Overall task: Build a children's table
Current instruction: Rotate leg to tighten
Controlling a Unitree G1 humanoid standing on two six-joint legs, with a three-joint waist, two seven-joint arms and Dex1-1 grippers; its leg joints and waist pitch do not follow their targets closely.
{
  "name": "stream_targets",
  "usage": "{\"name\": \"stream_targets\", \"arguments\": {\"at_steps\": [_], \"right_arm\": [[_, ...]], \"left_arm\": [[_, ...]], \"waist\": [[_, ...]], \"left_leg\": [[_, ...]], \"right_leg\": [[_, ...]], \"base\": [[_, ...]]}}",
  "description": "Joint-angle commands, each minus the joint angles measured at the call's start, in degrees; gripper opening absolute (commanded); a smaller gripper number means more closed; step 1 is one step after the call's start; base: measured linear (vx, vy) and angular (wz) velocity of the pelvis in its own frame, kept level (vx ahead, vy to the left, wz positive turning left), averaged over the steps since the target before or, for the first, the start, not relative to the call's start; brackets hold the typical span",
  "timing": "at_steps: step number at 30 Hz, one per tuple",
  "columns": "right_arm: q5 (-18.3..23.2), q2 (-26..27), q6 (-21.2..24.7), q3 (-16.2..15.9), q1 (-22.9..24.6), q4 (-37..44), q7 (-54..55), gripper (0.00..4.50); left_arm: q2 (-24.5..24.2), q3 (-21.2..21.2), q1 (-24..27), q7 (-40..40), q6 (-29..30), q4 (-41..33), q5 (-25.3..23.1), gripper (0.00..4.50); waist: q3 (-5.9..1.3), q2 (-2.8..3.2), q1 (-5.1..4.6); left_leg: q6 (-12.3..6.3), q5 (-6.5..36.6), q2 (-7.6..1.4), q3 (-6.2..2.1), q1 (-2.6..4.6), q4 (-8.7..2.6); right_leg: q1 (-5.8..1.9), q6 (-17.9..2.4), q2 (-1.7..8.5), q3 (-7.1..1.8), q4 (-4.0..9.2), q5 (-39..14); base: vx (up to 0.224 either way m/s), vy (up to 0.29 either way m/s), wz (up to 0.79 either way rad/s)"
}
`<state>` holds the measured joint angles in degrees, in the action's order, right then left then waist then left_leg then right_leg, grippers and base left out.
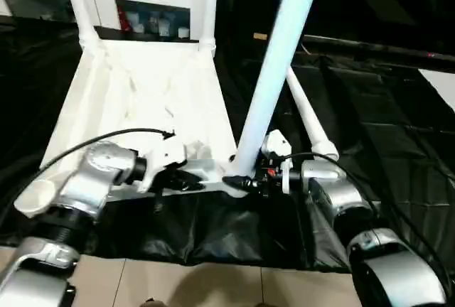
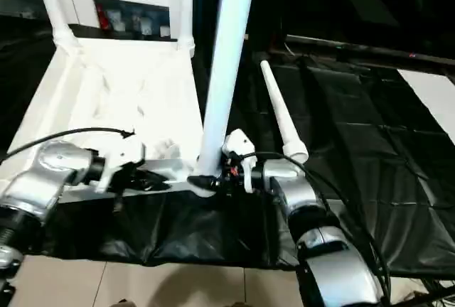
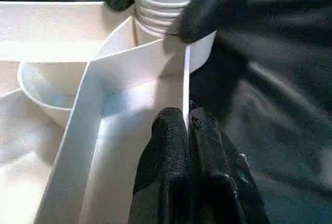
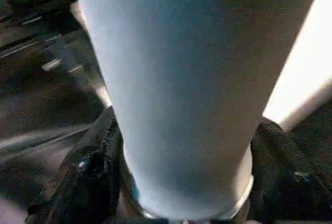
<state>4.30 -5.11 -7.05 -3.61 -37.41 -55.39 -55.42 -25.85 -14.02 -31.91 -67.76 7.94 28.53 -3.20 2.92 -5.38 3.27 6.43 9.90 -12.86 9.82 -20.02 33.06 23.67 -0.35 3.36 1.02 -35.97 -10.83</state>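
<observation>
Black cloth (image 1: 398, 129) under white tabletop (image 1: 142, 101)

I see a white tabletop (image 1: 142, 101), white legs (image 1: 274, 72), black cloth (image 1: 370, 108) at the frame's right, silver forearms (image 1: 89, 179), and black fingers (image 3: 176, 172).

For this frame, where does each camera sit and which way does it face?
Left eye: head, looking down at the upturned table top; both silver forearms show.
Right eye: same scene, slightly shifted.
Left wrist: along the left claw, pinched on the top's thin rim.
Right wrist: along the right claw, around the upright leg.
Shared: both wrist views show that leg's base.
</observation>
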Motion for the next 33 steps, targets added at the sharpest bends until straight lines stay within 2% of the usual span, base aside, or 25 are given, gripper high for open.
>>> {"name": "stream_targets", "arguments": {"at_steps": [1, 2, 3, 4, 5, 6, 7, 8, 11, 12, 13, 15, 18, 19, 20, 21, 22, 23, 26, 29, 33], "right_arm": [[-0.72, 6.12, 1.53, 0.48, -0.08, -1.16, 13.77, 2.72], [-0.99, 7.28, 1.60, 0.96, -0.39, -1.85, 17.69, 2.72], [-1.08, 7.61, 1.68, 1.09, -0.46, -1.98, 18.82, 2.72], [-1.19, 8.34, 1.81, 1.37, -0.74, -2.42, 21.11, 2.72], [-1.42, 9.78, 1.98, 1.83, -1.56, -3.48, 25.52, 2.72], [-1.75, 11.00, 2.24, 2.21, -2.30, -4.29, 29.66, 2.72], [-1.99, 11.90, 2.10, 2.19, -2.99, -4.88, 31.40, 2.72], [-2.19, 12.39, 1.82, 2.06, -3.44, -5.11, 31.95, 2.72], [-1.59, 13.25, 0.44, 2.92, -3.92, -4.30, 32.40, 2.72], [-1.63, 12.93, -0.45, 3.48, -3.97, -3.57, 32.37, 3.27], [-1.61, 12.88, -0.52, 3.53, -3.98, -3.52, 32.31, 3.41], [-1.50, 11.20, -1.21, 3.75, -3.83, -3.00, 29.95, 3.49], [-0.73, 8.95, -1.73, 3.43, -3.13, -2.05, 24.74, 3.85], [-0.60, 8.16, -1.85, 3.18, -2.93, -1.89, 23.15, 3.85], [-0.46, 6.41, -2.30, 2.38, -2.41, -1.28, 19.09, 3.98], [-0.43, 6.06, -2.42, 2.19, -2.31, -1.17, 18.25, 4.15], [-0.70, 4.67, -2.61, 1.49, -2.15, -1.08, 15.99, 4.15], [-0.90, 3.70, -2.72, 1.03, -2.06, -1.06, 14.55, 4.24], [-3.16, 0.51, -3.68, -1.22, -1.89, -1.47, 9.67, 4.42], [-3.16, -1.61, -4.11, -2.49, -1.70, -1.10, 1.91, 4.42], [-2.30, -3.54, -4.64, -2.44, -2.53, -1.44, -4.97, 4.42]], "left_arm": [[7.33, -1.93, -1.44, 10.59, 4.67, 0.98, -2.12, 0.00], [8.80, -1.99, -1.79, 12.65, 5.59, 0.86, -2.50, 0.00], [9.21, -2.01, -1.89, 13.22, 5.82, 0.84, -2.60, 0.00], [10.22, -1.94, -2.15, 14.56, 6.44, 0.82, -2.74, 0.00], [12.26, -1.80, -2.61, 17.05, 7.69, 0.72, -2.90, 0.00], [14.02, -1.91, -2.87, 18.92, 8.70, 0.53, -3.12, 0.00], [15.01, -2.40, -3.03, 19.98, 8.85, 0.44, -3.73, 0.00], [15.38, -3.02, -3.08, 20.19, 8.44, 0.44, -4.34, 0.00], [15.59, -3.75, -2.99, 19.99, 7.72, 0.50, -4.99, 0.00], [15.18, -3.50, -2.84, 19.69, 7.58, 0.32, -5.08, 0.00], [15.13, -3.47, -2.83, 19.65, 7.56, 0.31, -5.09, 0.00], [13.49, -2.89, -2.31, 17.87, 6.39, -0.25, -4.73, 0.00], [11.38, -2.57, -1.42, 15.00, 4.55, -1.15, -3.94, 0.00], [10.70, -2.52, -1.14, 14.35, 4.44, -1.37, -3.73, 0.00], [9.09, -2.62, -0.40, 11.62, 1.80, -1.89, -2.95, 0.00], [8.74, -2.70, -0.24, 11.00, 0.94, -2.00, -2.83, 0.00], [7.57, -2.63, 0.07, 9.96, -0.03, -2.07, -2.89, 0.00], [6.83, -2.58, 0.24, 9.44, -0.45, -2.10, -3.02, 0.00], [4.33, -2.42, 0.92, 5.09, -0.68, -2.48, -1.71, 0.00], [2.28, -2.32, 1.39, 0.30, -2.09, -2.59, -0.14, 0.00], [0.28, -2.36, 1.68, -4.97, -2.41, -2.96, 1.70, 0.00]], "waist": [[-2.93, 1.34, -0.25], [-2.71, 1.14, -0.61], [-2.86, 1.10, -0.60], [-2.94, 1.05, -0.72], [-2.99, 1.53, -1.02], [-3.03, 1.20, -1.16], [-3.08, 1.25, -1.18], [-3.14, 1.55, -1.38], [-3.32, 1.48, -1.34], [-3.39, 1.49, -1.31], [-3.41, 1.27, -1.29], [-3.44, 1.41, -1.24], [-3.38, 1.27, -1.24], [-3.39, 0.92, -1.31], [-3.41, 1.17, -1.18], [-3.48, 1.18, -1.29], [-3.49, 1.23, -1.22], [-3.55, 1.07, -1.18], [-3.49, 1.25, -1.14], [-3.38, 1.11, -1.12], [-3.42, 1.24, -0.94]], "left_leg": [[1.81, 18.75, -0.24, 0.20, 0.45, -4.27], [2.79, 19.23, -0.23, 0.24, 0.46, -4.32], [2.63, 20.29, -0.08, 0.02, 0.68, -4.20], [2.40, 20.31, -0.02, 0.02, 0.43, -4.16], [2.33, 20.47, -0.01, -0.01, 0.23, -4.25], [1.99, 20.62, 0.15, 0.05, 0.31, -4.09], [1.85, 20.59, 0.20, 0.13, 0.34, -3.99], [1.71, 20.42, 0.18, 0.08, 0.16, -4.04], [0.84, 18.98, 0.21, 0.18, -0.17, -3.98], [0.56, 18.22, 0.18, 0.24, -0.23, -3.96], [0.36, 17.89, 0.18, 0.33, -0.20, -3.90], [-0.15, 16.47, 0.20, 0.43, -0.30, -3.87], [-0.83, 16.50, 0.13, 0.45, -0.41, -3.88], [-1.01, 16.21, 0.14, 0.49, -0.53, -3.83], [-1.27, 15.59, 0.06, 0.38, -0.58, -3.86], [-1.58, 14.58, -0.01, 0.50, -0.68, -3.78], [-1.69, 14.20, -0.07, 0.55, -0.50, -3.73], [-1.96, 13.39, -0.09, 0.62, -0.48, -3.64], [-2.04, 12.57, -0.12, 0.71, -0.45, -3.64], [-2.21, 13.52, -0.10, 0.75, -0.39, -3.66], [-2.24, 13.90, -0.28, 0.72, -0.19, -3.69]], "right_leg": [[-2.09, -9.91, 3.30, -1.62, 5.02, -21.08], [-1.71, -9.05, 3.17, -1.64, 5.27, -22.74], [-1.65, -8.19, 3.30, -1.51, 5.61, -25.17], [-1.73, -7.90, 3.27, -1.53, 5.57, -25.32], [-1.70, -7.81, 3.10, -1.55, 5.59, -23.96], [-1.56, -7.82, 2.92, -1.50, 5.60, -23.27], [-1.50, -7.84, 2.94, -1.58, 5.58, -23.04], [-1.56, -7.92, 2.90, -1.57, 5.58, -22.10], [-1.82, -8.39, 2.77, -1.59, 5.26, -18.02], [-1.93, -8.88, 2.71, -1.57, 5.10, -16.19], [-1.93, -9.14, 2.67, -1.57, 5.07, -15.35], [-2.08, -9.83, 2.70, -1.58, 4.87, -13.08], [-2.19, -10.10, 2.74, -1.57, 4.91, -13.37], [-2.31, -10.17, 2.74, -1.56, 4.89, -13.23], [-2.42, -10.46, 2.94, -1.54, 4.85, -13.00], [-2.48, -10.83, 2.92, -1.61, 4.75, -11.59], [-2.31, -11.17, 2.89, -1.60, 4.69, -10.88], [-2.43, -11.88, 2.89, -1.57, 4.53, -9.60], [-2.47, -12.87, 2.86, -1.52, 4.26, -7.88], [-2.47, -12.98, 2.85, -1.56, 4.37, -8.85], [-2.41, -13.30, 2.96, -1.59, 4.29, -9.28]], "base": [[0.000, 0.000, 0.00], [0.000, 0.000, 0.00], [0.000, 0.000, 0.00], [0.000, 0.000, 0.00], [0.000, 0.000, 0.00], [0.000, 0.000, 0.00], [0.000, 0.000, 0.00], [0.000, 0.000, 0.00], [0.000, 0.000, 0.00], [0.000, 0.000, 0.00], [0.000, 0.000, 0.00], [0.000, 0.000, 0.00], [0.000, 0.000, 0.00], [0.000, 0.000, 0.00], [0.000, 0.000, 0.00], [0.000, 0.000, 0.00], [0.000, 0.000, 0.00], [0.000, 0.000, 0.00], [0.000, 0.000, 0.00], [0.000, 0.000, 0.00], [0.000, 0.000, 0.00]]}}
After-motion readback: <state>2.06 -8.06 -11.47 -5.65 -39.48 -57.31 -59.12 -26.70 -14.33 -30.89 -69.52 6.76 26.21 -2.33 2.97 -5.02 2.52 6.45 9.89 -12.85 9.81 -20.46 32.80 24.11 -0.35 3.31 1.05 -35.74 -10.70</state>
